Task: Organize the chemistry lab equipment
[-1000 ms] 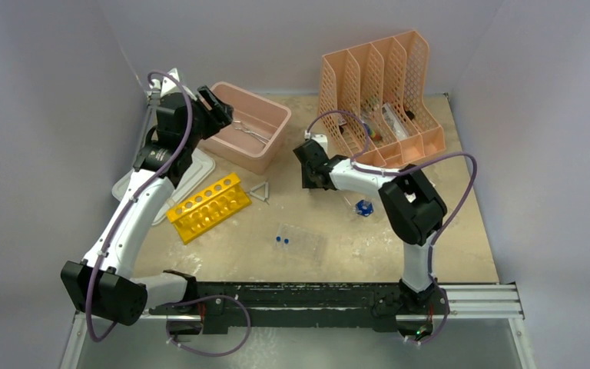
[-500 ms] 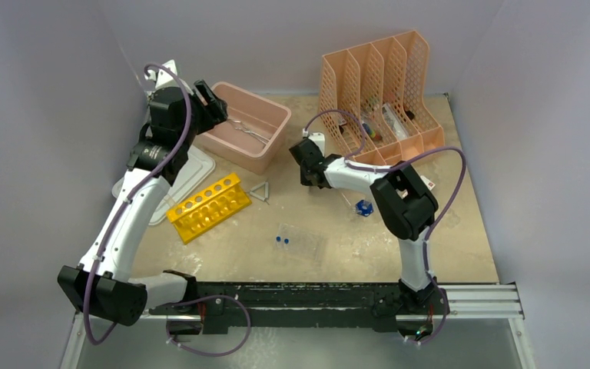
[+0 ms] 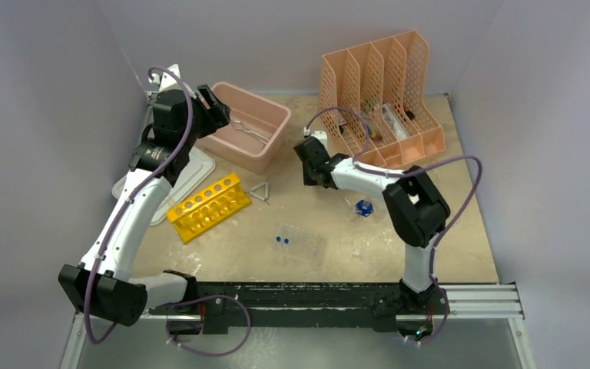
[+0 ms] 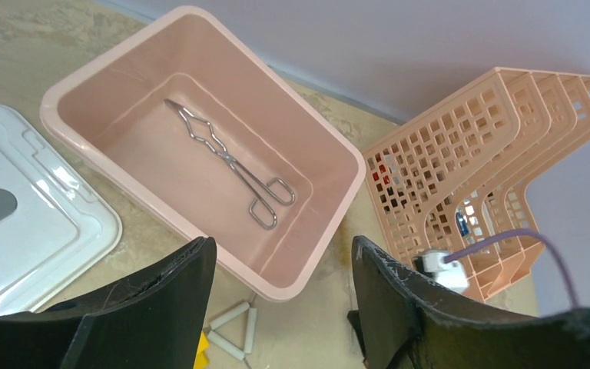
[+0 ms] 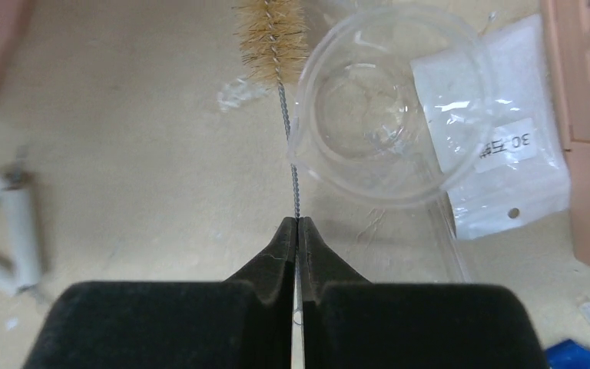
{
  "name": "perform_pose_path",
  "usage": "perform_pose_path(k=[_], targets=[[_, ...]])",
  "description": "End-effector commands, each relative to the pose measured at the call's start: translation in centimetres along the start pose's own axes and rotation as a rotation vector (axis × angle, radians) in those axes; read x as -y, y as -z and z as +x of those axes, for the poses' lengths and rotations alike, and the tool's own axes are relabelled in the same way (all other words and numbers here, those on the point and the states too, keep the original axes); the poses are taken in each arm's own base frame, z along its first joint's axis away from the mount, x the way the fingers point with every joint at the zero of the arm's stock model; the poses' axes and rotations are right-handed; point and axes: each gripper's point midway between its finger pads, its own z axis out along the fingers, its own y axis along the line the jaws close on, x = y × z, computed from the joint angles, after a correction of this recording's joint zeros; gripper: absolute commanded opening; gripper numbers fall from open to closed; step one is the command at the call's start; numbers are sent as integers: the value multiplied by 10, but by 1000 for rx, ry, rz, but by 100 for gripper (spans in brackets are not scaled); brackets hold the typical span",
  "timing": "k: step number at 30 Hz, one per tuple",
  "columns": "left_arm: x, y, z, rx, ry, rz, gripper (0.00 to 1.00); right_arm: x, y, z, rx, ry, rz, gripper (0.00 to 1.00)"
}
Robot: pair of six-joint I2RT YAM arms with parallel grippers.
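Observation:
My right gripper [image 5: 297, 224] is shut on the twisted wire stem of a test-tube brush [image 5: 272, 37], whose tan bristles lie ahead beside a clear beaker [image 5: 388, 108]. In the top view the right gripper [image 3: 313, 178] sits low over the table's middle, left of the peach holder. My left gripper [image 4: 284, 261] hangs open and holds nothing, above the near rim of the pink tub [image 4: 319, 265], where the metal tongs [image 4: 230, 165] lie. The yellow rack [image 3: 209, 206], the wire triangle [image 3: 260, 191] and the clear tray [image 3: 307, 244] with blue-capped vials [image 3: 280, 240] rest on the table.
The peach file holder [image 3: 380, 84] stands at the back right with items in its slots. The tub's lid [image 3: 192, 173] lies left of the rack. A labelled plastic bag [image 5: 499, 146] lies under the beaker. A small blue object [image 3: 364, 207] sits near the right arm.
The right gripper's jaws have closed onto the brush's wire stem. Both arms shifted only slightly; the left gripper stays open over the tub.

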Motion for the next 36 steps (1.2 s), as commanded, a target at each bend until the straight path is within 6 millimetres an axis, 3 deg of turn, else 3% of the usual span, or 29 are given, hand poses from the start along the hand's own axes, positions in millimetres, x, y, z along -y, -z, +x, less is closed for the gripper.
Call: perform_pose_path(k=[1,7,11,17,19,22,29,35,36], targets=[[9,3,-2,11,45,44,64,-20,55,-53,135,-60,-158,0],[16,6,2,-24,38,83,71,-31,97,-87,238,-152,-275,0],[32,11,8,-64,41,167,74,-38,122,-119,334,-176,-334,0],[66,9,28,-156,174,351,77,-86,170,-164,497,-11,-622,0],[80,6,32,-175,239,438,77,-102,182,-170,497,26,-705,0],[84,-4,44,-200,311,467,75,-117,201,-179,518,38,-805,0],[93,-21,58,-234,363,536,63,-136,217,-183,520,76,-920,0],[94,-29,59,-234,362,537,36,-142,215,-183,508,99,-943,0],[92,-31,60,-233,356,528,27,-143,213,-182,503,105,-940,0]])
